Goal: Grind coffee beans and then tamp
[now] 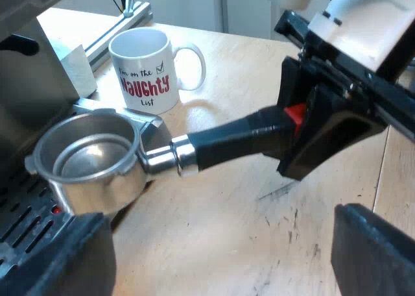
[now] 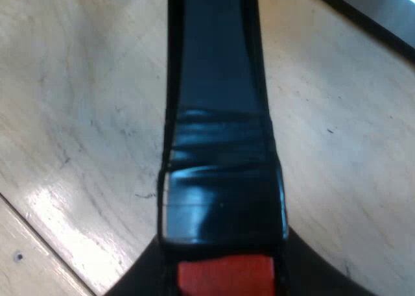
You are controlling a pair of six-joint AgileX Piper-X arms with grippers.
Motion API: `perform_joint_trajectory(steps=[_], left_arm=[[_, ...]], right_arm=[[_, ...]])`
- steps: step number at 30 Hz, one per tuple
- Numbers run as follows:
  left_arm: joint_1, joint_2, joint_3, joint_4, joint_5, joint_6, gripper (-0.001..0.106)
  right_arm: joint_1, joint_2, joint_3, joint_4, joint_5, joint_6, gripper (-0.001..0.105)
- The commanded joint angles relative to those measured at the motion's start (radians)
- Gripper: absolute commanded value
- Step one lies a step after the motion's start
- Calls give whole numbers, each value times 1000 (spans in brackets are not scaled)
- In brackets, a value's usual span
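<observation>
One mug (image 1: 142, 69) near holder (image 1: 91, 160) — right pincer (image 1: 305, 124) clamps its handle, left pincer (image 1: 220, 263) spread wide.

A pale wooden tabletop (image 1: 227, 237), scuffed with dark marks, meets a white wall (image 1: 188, 0).

The round silver metal holder (image 1: 87, 156) sits at the front of the grey espresso machine (image 1: 29, 69), above the slotted drip tray (image 1: 19, 224), its black red-ended handle (image 1: 233, 140) reaching over the pale wooden table (image 1: 259, 231) into the clamped right gripper (image 1: 305, 124), with the white printed mug (image 1: 142, 69) on the table behind the holder.
</observation>
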Motion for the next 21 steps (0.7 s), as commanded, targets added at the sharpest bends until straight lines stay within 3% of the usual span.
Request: perform_joint_trajectory(steps=[1,9,13,16,21], left_arm=[[-4,-5,-3,-4,-8,0,71],[-4,-5,9,-4,-8,0,71],[-4,-5,53,-11,-8,0,71],[-4,-3,99,-48,-8,0,71],[-4,-3,104,-96,-8,0,71]], right_arm=[[2,-15,18,-107,9,-27,0],[0,-7,64,-151,-8,-26,0],[0,13,64,-151,-8,-72,0],[0,22,64,-151,-8,-72,0],[0,80,64,-151,-26,-75,0]])
